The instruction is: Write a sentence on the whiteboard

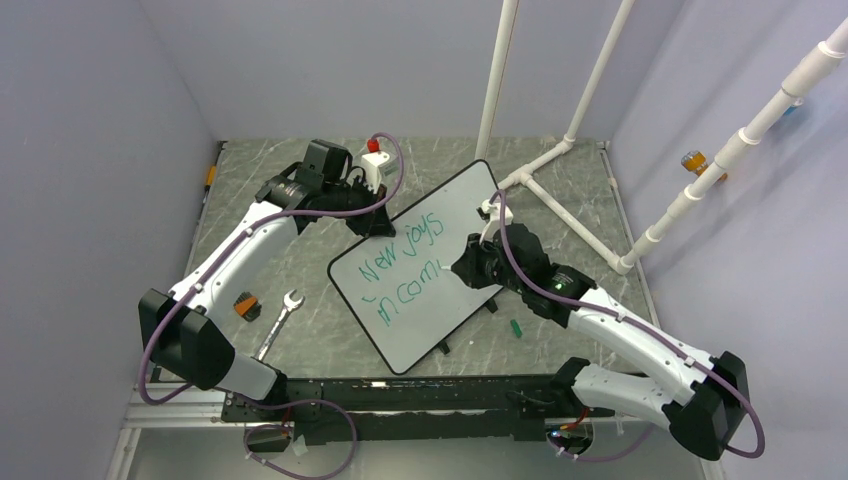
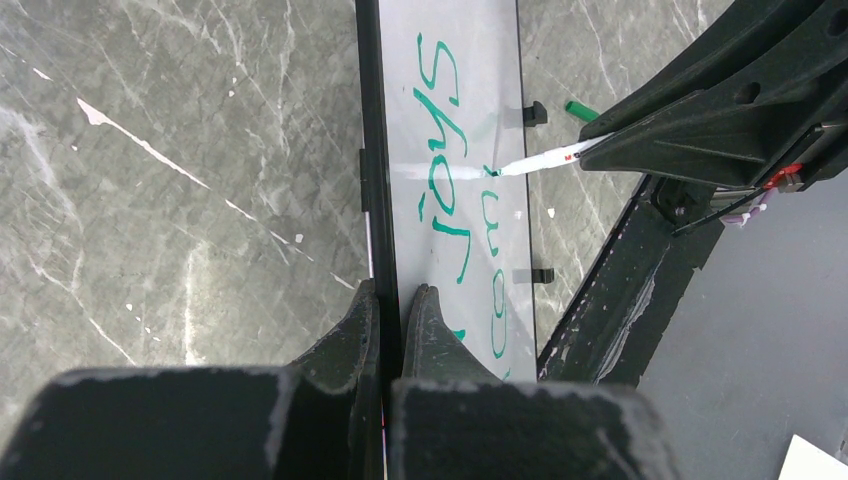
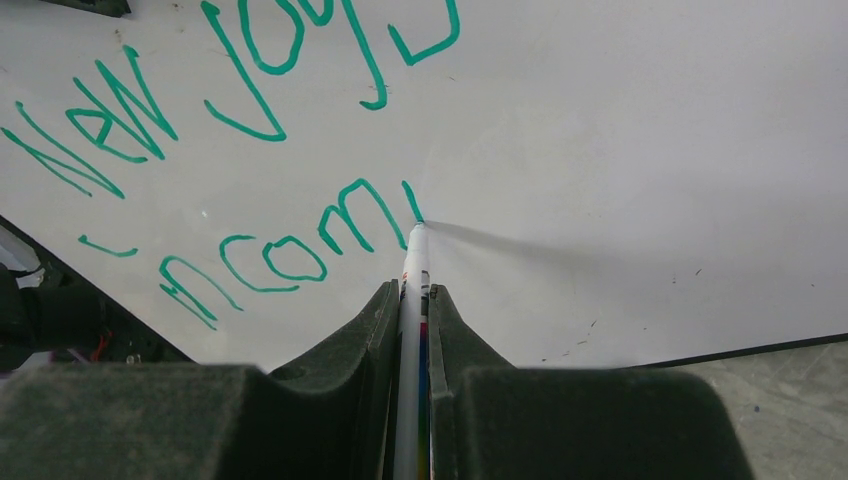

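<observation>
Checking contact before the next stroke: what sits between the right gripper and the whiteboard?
A white marker, clamped in the right gripper, bridges the gap; its tip touches the whiteboard at the end of the sentence. The right wrist view shows it.

Grey marbled table [image 1: 440, 160]. Whiteboard [image 1: 420, 322] askew mid-table. Wrench [image 1: 278, 322] and small orange-black block [image 1: 245, 306] to its left, well apart from it. Green cap [image 1: 516, 327] near its right edge. White pipe frame [image 1: 570, 222] far right.
</observation>
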Available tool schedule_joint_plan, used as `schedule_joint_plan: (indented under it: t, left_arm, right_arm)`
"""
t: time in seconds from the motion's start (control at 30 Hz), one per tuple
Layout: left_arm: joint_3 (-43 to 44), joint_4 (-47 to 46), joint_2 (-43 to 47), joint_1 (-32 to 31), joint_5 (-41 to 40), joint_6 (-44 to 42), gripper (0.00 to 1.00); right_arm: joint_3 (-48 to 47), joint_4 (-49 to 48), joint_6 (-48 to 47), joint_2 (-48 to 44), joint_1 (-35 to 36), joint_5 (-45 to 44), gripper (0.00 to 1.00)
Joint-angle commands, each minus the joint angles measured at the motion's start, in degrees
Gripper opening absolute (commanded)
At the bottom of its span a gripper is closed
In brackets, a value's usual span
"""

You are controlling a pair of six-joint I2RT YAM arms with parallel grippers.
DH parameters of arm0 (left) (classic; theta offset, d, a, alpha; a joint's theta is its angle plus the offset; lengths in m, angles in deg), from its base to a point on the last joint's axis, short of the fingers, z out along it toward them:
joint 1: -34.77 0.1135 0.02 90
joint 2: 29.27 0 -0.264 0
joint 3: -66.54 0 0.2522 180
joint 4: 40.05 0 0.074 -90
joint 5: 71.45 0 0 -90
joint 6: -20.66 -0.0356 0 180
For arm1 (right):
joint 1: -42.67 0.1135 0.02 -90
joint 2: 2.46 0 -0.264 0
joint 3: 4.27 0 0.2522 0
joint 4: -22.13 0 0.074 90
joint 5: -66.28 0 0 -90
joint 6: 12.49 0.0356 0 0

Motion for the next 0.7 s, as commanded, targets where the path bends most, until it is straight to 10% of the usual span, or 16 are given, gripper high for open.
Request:
schedule_joint_plan:
  t: [0.0,0.67]
  left_arm:
    - [-0.97,-0.22,0.41,-1.44,-5.71,-7.59,0.00]
    - [-0.84,0.22,0.36,-1.40,-6.16,-7.56,0.00]
  right_arm:
    - [-0.81,0.08,0.66,-2.50,-0.24,0.09,0.00]
    - [-8.00,-3.24,-1.49,2.45,-0.19,0.84,0.00]
